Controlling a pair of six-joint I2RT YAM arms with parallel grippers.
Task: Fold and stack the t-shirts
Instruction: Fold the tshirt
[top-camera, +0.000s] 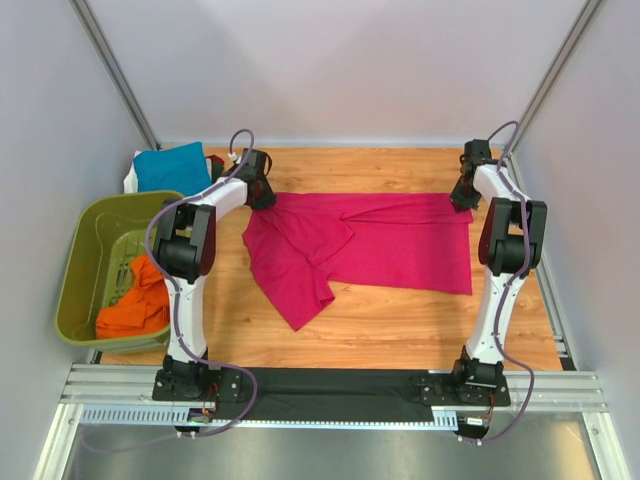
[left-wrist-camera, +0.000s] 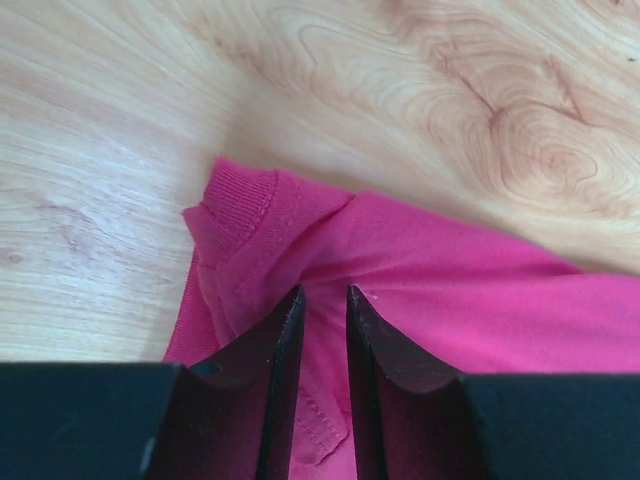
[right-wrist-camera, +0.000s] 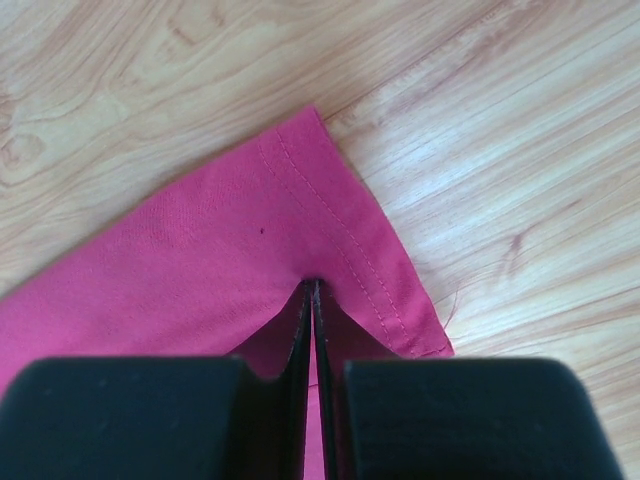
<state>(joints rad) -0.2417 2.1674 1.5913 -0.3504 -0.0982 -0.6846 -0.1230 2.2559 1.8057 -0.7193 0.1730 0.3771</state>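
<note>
A magenta-pink t-shirt (top-camera: 370, 245) lies spread on the wooden table, its left side folded over. My left gripper (top-camera: 262, 195) is at the shirt's far left corner. In the left wrist view it (left-wrist-camera: 325, 292) is closed on a bunched fold of the shirt (left-wrist-camera: 480, 290) next to the ribbed collar (left-wrist-camera: 240, 200). My right gripper (top-camera: 462, 198) is at the far right corner. In the right wrist view it (right-wrist-camera: 313, 283) is pinched shut on the hemmed corner (right-wrist-camera: 200, 250). A teal-blue shirt (top-camera: 172, 167) lies at the back left. An orange shirt (top-camera: 135, 305) sits in the basket.
An olive-green plastic basket (top-camera: 78, 250) stands at the left edge of the table. A bit of white cloth (top-camera: 130, 181) shows under the teal shirt. Bare wood (top-camera: 400, 320) lies in front of the magenta shirt. Grey walls close in the sides and back.
</note>
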